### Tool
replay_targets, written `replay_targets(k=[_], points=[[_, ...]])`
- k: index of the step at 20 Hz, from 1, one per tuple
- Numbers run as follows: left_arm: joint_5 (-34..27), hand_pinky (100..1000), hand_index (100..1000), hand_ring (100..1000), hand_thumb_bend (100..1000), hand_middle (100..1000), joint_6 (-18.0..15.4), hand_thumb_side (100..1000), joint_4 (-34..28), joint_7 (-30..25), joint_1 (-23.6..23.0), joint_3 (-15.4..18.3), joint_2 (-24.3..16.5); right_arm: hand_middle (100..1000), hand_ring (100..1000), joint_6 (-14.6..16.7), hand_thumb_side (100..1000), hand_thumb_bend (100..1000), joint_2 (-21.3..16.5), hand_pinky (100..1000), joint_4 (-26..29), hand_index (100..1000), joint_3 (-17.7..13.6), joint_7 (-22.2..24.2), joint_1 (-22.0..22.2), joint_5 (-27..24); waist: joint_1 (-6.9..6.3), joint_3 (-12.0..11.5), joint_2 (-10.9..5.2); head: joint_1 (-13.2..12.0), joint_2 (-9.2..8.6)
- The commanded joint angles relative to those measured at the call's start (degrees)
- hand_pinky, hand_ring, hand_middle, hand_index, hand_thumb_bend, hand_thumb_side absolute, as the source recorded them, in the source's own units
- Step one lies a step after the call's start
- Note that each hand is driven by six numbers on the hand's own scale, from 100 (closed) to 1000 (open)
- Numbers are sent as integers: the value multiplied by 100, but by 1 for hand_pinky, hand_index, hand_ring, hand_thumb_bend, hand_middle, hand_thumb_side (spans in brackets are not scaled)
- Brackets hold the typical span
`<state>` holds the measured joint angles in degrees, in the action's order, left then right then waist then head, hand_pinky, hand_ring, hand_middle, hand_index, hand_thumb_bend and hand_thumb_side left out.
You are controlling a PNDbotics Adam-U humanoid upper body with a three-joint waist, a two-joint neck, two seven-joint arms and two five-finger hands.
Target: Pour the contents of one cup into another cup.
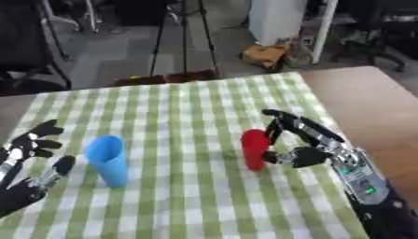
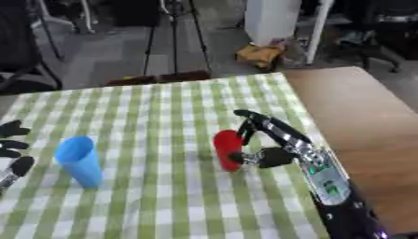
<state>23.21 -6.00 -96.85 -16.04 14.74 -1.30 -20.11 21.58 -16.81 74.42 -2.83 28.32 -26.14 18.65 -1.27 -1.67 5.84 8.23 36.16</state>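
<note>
A green-and-white checked cloth point(image 1: 196, 121) covered most of a brown wooden table point(image 1: 372, 107), whose bare top showed along the 3 o'clock side. Beyond the far edge, toward 12 o'clock, lay a grey floor with dark stand legs point(image 1: 184, 42), a white upright unit point(image 1: 277, 18) and a yellowish bundle point(image 1: 265, 55) on the ground (too blurred to name). The red cup point(image 1: 254, 149) stood upright on the cloth, a little toward 4 o'clock of the cloth's middle, well in from every edge. The right hand point(image 1: 306, 140) reached in from 5 o'clock and grasped it, fingers curved over the cup's far side and thumb against its near side. The blue cup point(image 1: 108, 159) stood upright toward 8 o'clock, well apart from the red one, with bare cloth between them. The left hand point(image 1: 29, 154) hovered at 9 o'clock, just beside the blue cup without touching it, fingers spread and relaxed, holding nothing. Open cloth ran across the far half toward 12 o'clock, and also along the near edge at 6 o'clock.
</note>
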Motion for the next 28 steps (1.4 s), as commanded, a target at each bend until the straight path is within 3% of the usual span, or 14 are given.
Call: replay_targets(k=[1, 4, 12, 28], points=[[-23, 755, 986, 786, 460, 853, 9, 783, -60, 1, 83, 11, -57, 681, 624, 54, 507, 649, -76, 943, 243, 1000, -52, -15, -31, 31, 13, 9, -68, 14, -12], [-25, 755, 986, 786, 453, 853, 14, 788, -58, 9, 74, 16, -61, 682, 653, 55, 510, 659, -89, 986, 384, 1000, -92, -44, 36, -19, 18, 21, -72, 10, -2], [-32, 755, 987, 787, 443, 853, 17, 794, -56, 14, 64, 15, -65, 703, 671, -60, 513, 664, -134, 1000, 587, 1000, -186, -47, 166, -90, 34, 45, -85, 14, 17], [-49, 756, 988, 788, 434, 854, 1, 794, -65, -6, 107, -3, -54, 712, 670, -161, 519, 654, -130, 1000, -214, 1000, -305, -366, -162, 292, -24, -22, -44, 55, -43]])
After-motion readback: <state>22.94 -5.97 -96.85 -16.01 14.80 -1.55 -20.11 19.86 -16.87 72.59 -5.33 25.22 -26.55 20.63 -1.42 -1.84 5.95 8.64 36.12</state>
